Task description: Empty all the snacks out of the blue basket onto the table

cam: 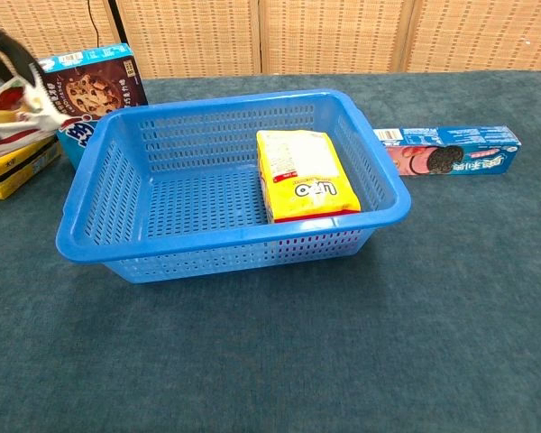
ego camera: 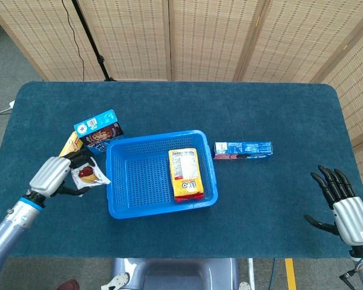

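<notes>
**Small Snack Packet Held Outside the Basket, Yellow Pack Inside**

The left robot hand (ego camera: 51, 175) was to the left of the blue basket (ego camera: 118, 208), over the table (ego camera: 260, 199), with its dark fingers closed around a small white snack packet (ego camera: 88, 175) printed with a red and yellow picture. In the chest view only the fingertips and the packet (cam: 13, 104) showed at the far left edge of the frame, so the grip was read chiefly from the head view. The packet was held clear of the table.

The blue basket stood near the middle of the table. Inside it, against its right wall, lay a yellow snack pack (ego camera: 186, 174) flat on the basket floor; the left part of the basket floor was bare.

Beyond the basket's left rear corner stood a blue cookie box (ego camera: 98, 131), tilted, with chocolate-chip cookies on its face. Just beside it to the left lay a yellow wrapped bar (ego camera: 69, 145), partly hidden by the left robot hand in the head view. To the right of the basket, near its rear corner but apart from it, a long blue biscuit box (ego camera: 242, 148) lay flat on the table.

The right robot hand (ego camera: 345, 208) was at the near right edge of the table, well apart from the basket, fingers spread and pointing level toward the far side of the table, holding nothing.
</notes>
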Tool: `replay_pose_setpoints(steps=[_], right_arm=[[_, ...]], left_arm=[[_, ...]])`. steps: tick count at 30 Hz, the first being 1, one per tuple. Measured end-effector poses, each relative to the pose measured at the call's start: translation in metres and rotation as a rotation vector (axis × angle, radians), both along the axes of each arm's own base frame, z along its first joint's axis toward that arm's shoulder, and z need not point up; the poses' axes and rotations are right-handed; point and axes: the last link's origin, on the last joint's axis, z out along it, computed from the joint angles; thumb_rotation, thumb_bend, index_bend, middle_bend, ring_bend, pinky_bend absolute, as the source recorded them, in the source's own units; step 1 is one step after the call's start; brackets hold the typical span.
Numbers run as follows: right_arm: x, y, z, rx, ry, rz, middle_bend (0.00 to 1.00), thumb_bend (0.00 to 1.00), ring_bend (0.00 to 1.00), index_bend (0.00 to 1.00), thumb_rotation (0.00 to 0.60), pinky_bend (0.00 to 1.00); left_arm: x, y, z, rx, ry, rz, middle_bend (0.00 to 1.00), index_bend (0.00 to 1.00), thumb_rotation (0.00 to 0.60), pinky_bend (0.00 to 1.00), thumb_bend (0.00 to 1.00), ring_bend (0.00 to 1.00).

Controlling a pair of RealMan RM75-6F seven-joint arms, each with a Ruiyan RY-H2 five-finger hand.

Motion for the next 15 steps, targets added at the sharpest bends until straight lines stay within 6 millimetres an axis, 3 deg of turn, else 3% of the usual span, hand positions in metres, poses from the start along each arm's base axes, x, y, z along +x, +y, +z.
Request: replay_pose_setpoints(steps=[5, 7, 8, 9, 11, 15], right_arm=[[-0.001, 0.000, 0.001, 0.003, -0.003, -0.005, 0.00, 0.00, 0.00, 0.00, 0.600, 0.00], [-0.001, 0.001, 0.001, 0.003, -0.004, -0.005, 0.00, 0.00, 0.00, 0.00, 0.600, 0.00], [-0.001, 0.001, 0.001, 0.002, -0.004, -0.005, 0.00, 0.00, 0.00, 0.00, 0.600, 0.00], [0.000, 0.001, 0.001, 0.001, -0.004, -0.005, 0.00, 0.00, 0.00, 0.00, 0.600, 0.00], [0.000, 0.001, 0.001, 0.001, -0.005, -0.005, 0.00, 0.00, 0.00, 0.00, 0.600, 0.00], [0.000, 0.001, 0.001, 0.001, -0.004, -0.004, 0.00, 0.00, 0.00, 0.00, 0.600, 0.00]], left_arm=[[-0.058, -0.015, 0.014, 0.027, 0.053, 0.078, 0.24, 0.39, 0.600, 0.45, 0.17, 0.25], [-0.076, -0.019, 0.014, 0.031, 0.072, 0.104, 0.12, 0.23, 0.600, 0.38, 0.12, 0.13], [-0.083, -0.021, 0.014, 0.025, 0.082, 0.113, 0.04, 0.11, 0.600, 0.27, 0.08, 0.05], [-0.088, -0.024, 0.012, 0.010, 0.093, 0.120, 0.00, 0.02, 0.600, 0.15, 0.05, 0.00], [-0.095, -0.029, 0.008, -0.038, 0.105, 0.129, 0.00, 0.00, 0.600, 0.02, 0.03, 0.00], [-0.094, -0.031, 0.004, -0.069, 0.077, 0.098, 0.00, 0.00, 0.600, 0.00, 0.02, 0.00]])
